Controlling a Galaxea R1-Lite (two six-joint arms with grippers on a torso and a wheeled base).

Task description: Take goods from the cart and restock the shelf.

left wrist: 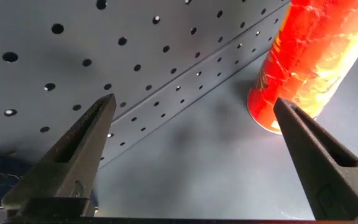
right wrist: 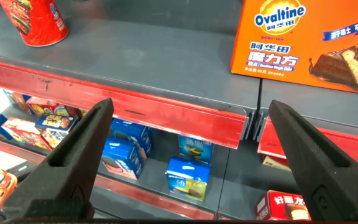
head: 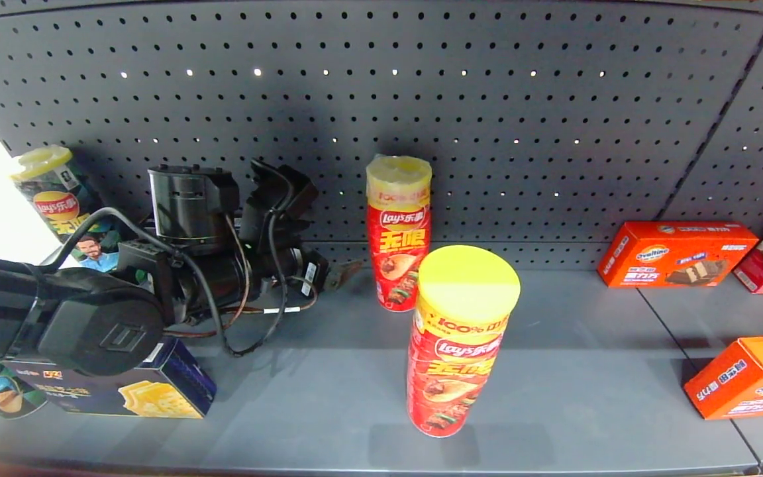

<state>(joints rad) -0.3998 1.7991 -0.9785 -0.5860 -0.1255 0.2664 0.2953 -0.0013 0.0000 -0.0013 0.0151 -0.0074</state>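
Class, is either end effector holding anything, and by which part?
Nothing is held. The left end effector is open, clear of the rear red can; the right end effector is open before the shelf edge.

The widest free room on the shelf point(head: 587, 358) lies between the front red can point(head: 457, 344) and the rear orange box point(head: 676, 254) and front orange box point(head: 749, 377) at the right. The back red can point(head: 398, 232) stands just behind the front one, seemingly with only a small gap, so the passage between them is tight. To the left, the left gripper point(left wrist: 194, 99) sits low before the pegboard wall point(head: 487, 99), and a dark blue box point(head: 150, 391) takes the front left corner.
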